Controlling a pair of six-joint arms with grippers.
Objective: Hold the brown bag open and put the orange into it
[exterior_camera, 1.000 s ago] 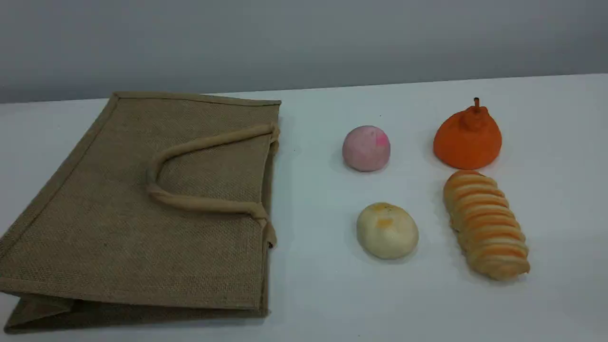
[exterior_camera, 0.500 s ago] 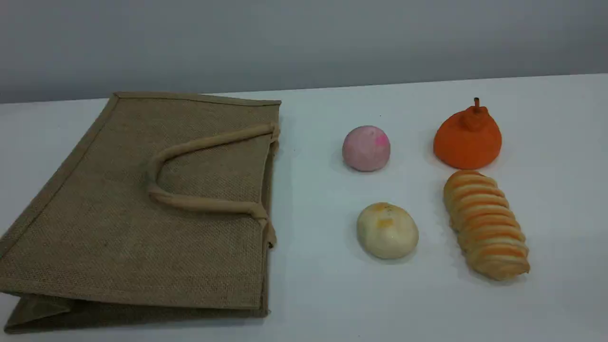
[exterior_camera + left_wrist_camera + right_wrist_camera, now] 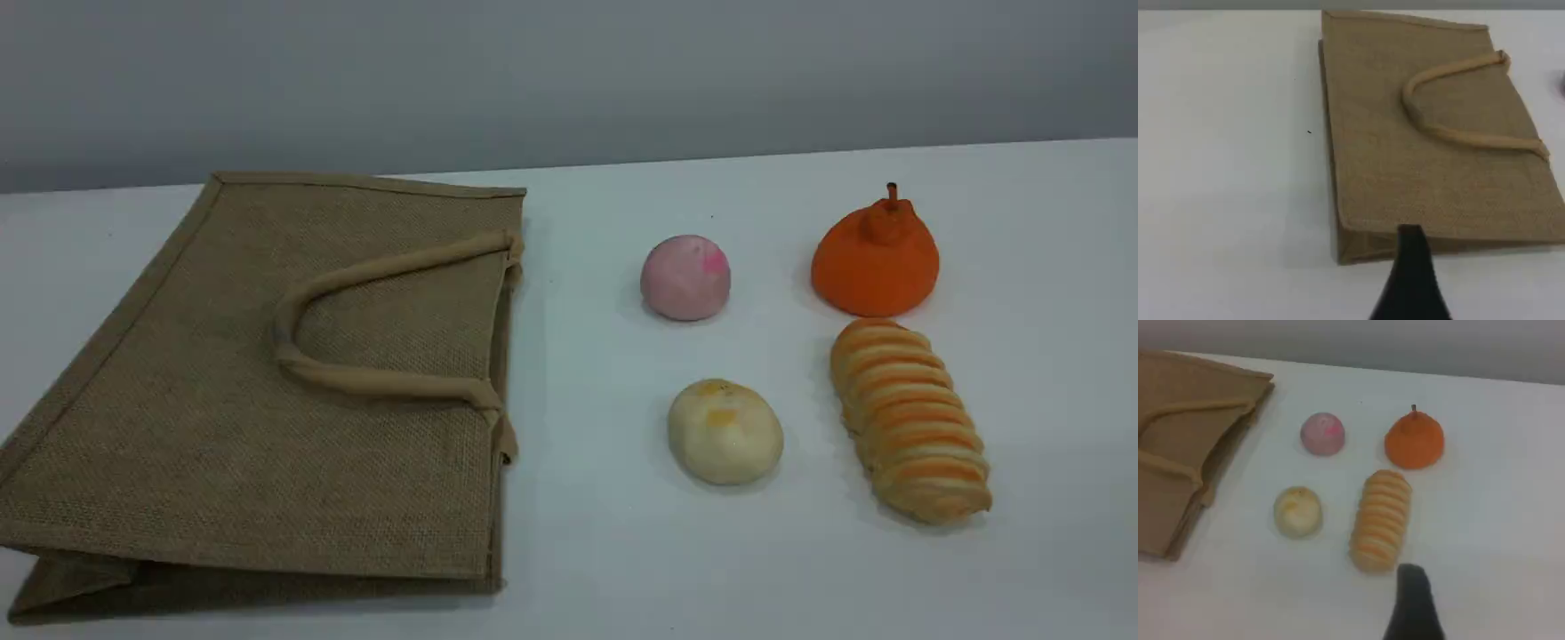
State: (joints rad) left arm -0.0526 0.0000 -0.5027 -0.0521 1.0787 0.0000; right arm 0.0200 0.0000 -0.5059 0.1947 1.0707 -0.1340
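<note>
The brown bag (image 3: 222,400) lies flat on the left of the white table, its mouth edge facing right and a beige handle (image 3: 356,378) resting on top. The orange (image 3: 876,262) stands far right, stem up, well apart from the bag. Neither arm shows in the scene view. In the left wrist view one dark fingertip (image 3: 1411,267) hangs above the bag (image 3: 1425,167) near its closest edge. The right wrist view has a fingertip (image 3: 1413,600) high over the table, nearer than the orange (image 3: 1414,441). Both grippers stand open and empty.
A pale pink ball (image 3: 685,277) sits between bag and orange. A cream bun (image 3: 725,432) lies in front of it. A ridged orange-and-cream loaf (image 3: 909,420) lies just in front of the orange, almost touching it. The table's far edge (image 3: 800,153) meets a grey wall.
</note>
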